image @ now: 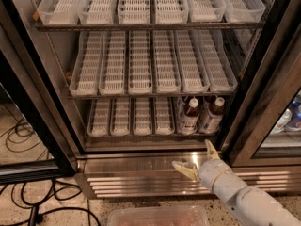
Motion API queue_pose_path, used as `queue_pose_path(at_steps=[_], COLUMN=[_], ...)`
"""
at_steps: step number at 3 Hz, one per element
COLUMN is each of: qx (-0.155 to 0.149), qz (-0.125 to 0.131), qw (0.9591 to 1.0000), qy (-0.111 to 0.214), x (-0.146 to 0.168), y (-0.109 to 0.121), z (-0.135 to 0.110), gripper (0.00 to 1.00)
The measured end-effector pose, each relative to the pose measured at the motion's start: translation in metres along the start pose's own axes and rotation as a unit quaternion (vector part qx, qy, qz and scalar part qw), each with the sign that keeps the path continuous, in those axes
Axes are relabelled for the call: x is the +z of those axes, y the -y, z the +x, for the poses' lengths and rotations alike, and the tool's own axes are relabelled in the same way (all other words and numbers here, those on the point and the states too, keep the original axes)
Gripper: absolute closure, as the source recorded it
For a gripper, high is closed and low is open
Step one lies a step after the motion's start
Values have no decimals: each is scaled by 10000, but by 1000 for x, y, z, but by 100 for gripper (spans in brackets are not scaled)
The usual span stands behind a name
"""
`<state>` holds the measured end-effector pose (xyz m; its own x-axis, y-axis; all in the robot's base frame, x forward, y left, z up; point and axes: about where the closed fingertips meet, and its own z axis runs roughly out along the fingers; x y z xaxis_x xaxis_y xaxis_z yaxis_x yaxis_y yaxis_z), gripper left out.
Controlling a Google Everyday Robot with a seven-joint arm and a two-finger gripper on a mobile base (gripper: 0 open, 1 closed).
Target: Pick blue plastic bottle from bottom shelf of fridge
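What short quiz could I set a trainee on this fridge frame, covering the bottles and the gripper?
1. True or false: the gripper is inside the fridge, shut on a bottle.
2. Multiple choice: the bottles stand on the bottom shelf at its A) left end, B) middle, C) right end.
3. Count: how many bottles are on that shelf?

Key
1. False. The gripper is open, outside the fridge, in front of the steel base and below the shelf.
2. C.
3. At least four: two in front, side by side, with more behind.
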<state>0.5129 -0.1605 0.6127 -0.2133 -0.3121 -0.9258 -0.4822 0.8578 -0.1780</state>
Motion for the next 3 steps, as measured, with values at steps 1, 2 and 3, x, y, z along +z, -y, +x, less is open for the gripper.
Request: queue_pose_path(at_steps=[1, 2, 3], qx=[72, 101, 101], qz=[235, 249, 249], qw=[9993, 9992, 9992], qy=[288, 298, 299], x=[13, 14, 14], y=[3, 3, 3], z=[-5, -4, -4], gripper=[23, 24, 16])
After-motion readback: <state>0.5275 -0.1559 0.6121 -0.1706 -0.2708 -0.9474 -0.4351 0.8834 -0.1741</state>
